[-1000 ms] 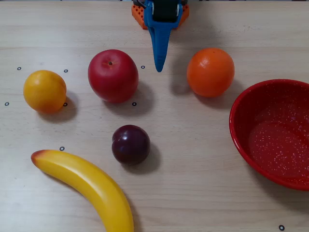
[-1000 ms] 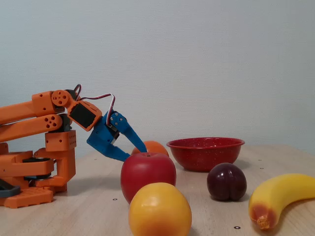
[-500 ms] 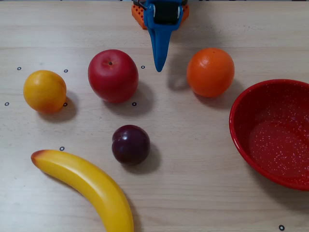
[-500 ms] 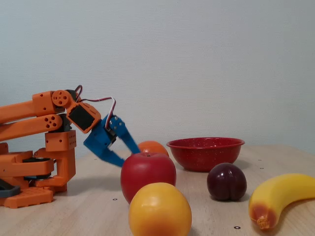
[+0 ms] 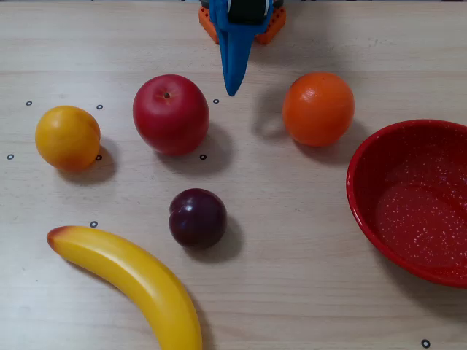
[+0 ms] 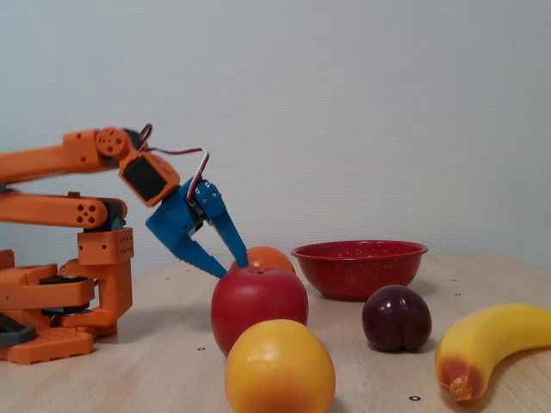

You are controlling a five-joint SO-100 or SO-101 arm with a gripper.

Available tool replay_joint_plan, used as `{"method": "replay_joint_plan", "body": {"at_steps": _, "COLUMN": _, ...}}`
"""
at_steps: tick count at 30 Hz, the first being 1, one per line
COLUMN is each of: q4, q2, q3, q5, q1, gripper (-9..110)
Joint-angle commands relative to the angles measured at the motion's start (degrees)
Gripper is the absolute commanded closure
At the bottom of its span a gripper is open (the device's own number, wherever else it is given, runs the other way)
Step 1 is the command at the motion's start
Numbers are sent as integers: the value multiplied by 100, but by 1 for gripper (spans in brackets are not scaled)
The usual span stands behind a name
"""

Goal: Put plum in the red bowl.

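We see the plum (image 5: pixel 198 218) resting on the counter (image 5: pixel 292 255) between the banana (image 5: pixel 131 281) and the red apple (image 5: pixel 171 114), well apart from the red bowl (image 5: pixel 365 157) at the overhead view's right edge. Our blue pincer (image 6: pixel 225 265) hangs slightly parted above the counter, gripping nothing
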Motion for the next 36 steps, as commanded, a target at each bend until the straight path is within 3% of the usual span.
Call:
{"method": "replay_joint_plan", "body": {"at_steps": 1, "q4": 193, "q2": -272, "q3": -905, "q5": -97, "q1": 53, "gripper": 102}}
{"method": "replay_joint_plan", "body": {"at_steps": 36, "q4": 1494, "q2": -4939, "q3": -5757, "q5": -457, "q1": 334, "gripper": 102}}
